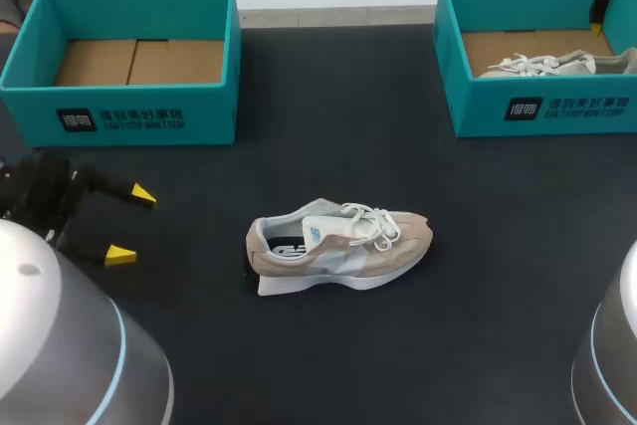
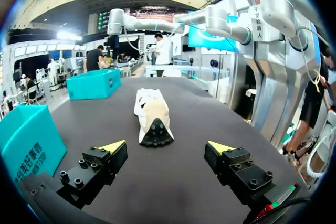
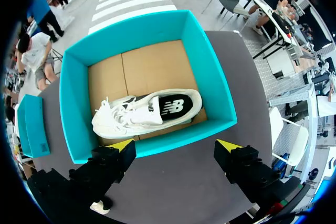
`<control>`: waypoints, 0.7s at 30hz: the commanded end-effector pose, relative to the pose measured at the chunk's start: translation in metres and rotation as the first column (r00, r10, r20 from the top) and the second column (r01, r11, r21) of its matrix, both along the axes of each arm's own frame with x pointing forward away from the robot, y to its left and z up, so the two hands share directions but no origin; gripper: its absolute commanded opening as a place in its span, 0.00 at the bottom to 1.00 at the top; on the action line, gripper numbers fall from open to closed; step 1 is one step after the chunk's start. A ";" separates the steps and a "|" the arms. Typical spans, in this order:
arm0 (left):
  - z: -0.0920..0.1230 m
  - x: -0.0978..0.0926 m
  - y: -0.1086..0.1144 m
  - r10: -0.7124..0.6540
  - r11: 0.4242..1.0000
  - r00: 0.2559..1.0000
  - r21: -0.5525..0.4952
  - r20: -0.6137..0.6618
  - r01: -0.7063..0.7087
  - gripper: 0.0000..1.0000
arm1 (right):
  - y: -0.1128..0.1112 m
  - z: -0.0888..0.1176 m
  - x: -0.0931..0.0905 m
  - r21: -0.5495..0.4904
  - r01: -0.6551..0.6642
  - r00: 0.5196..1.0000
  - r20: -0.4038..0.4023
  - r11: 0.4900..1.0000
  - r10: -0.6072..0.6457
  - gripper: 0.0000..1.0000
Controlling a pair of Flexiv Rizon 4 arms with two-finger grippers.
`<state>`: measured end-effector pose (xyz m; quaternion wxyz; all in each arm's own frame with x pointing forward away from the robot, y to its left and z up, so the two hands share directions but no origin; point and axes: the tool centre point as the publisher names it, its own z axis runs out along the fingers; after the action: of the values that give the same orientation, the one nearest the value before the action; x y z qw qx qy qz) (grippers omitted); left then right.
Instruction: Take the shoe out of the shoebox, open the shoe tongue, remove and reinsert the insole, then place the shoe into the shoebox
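Head view: beige and white laced sneaker out on the black table top, toe away from the left gripper and well ahead of its fingers. Fingers spread wide, gripping nothing. Beside that gripper, an open teal cardboard shoebox with a bare brown floor. Far across the table, a second teal shoebox holding a white laced shoe.

Left wrist view: sneaker straight ahead of the parted fingers, probably heel end first, with clear table between.

Right wrist view: right gripper over the second shoebox's near wall, fingers wide apart and empty. White shoe just beyond that wall, its dark insole shown only here.
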<state>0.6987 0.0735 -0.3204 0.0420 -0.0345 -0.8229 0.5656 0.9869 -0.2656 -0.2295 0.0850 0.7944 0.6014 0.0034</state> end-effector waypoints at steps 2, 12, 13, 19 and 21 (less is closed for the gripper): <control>-0.009 -0.008 -0.001 0.170 0.985 0.984 -0.036 0.055 -0.168 1.00 | 0.000 0.000 0.000 0.001 0.000 1.000 0.002 1.000 0.000 1.00; -0.064 -0.015 -0.006 0.236 0.971 0.970 -0.048 0.064 -0.233 1.00 | 0.000 0.000 0.000 0.001 0.000 1.000 0.002 1.000 0.000 1.00; -0.068 -0.015 -0.007 0.242 0.970 0.969 -0.047 0.052 -0.240 1.00 | 0.000 0.000 0.000 0.001 0.000 1.000 0.002 1.000 0.000 1.00; -0.084 -0.016 -0.011 0.279 0.959 0.958 -0.063 0.068 -0.275 1.00 | 0.000 0.000 0.000 0.001 0.000 1.000 0.002 1.000 0.000 1.00; -0.084 -0.015 -0.011 0.280 0.959 0.958 -0.064 0.063 -0.276 1.00 | 0.000 0.000 0.000 0.001 0.000 1.000 0.002 1.000 0.000 1.00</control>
<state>0.6866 0.0654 -0.4026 -0.0462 0.0455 -0.8064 0.5878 0.9869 -0.2657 -0.2295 0.0850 0.7944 0.6014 0.0034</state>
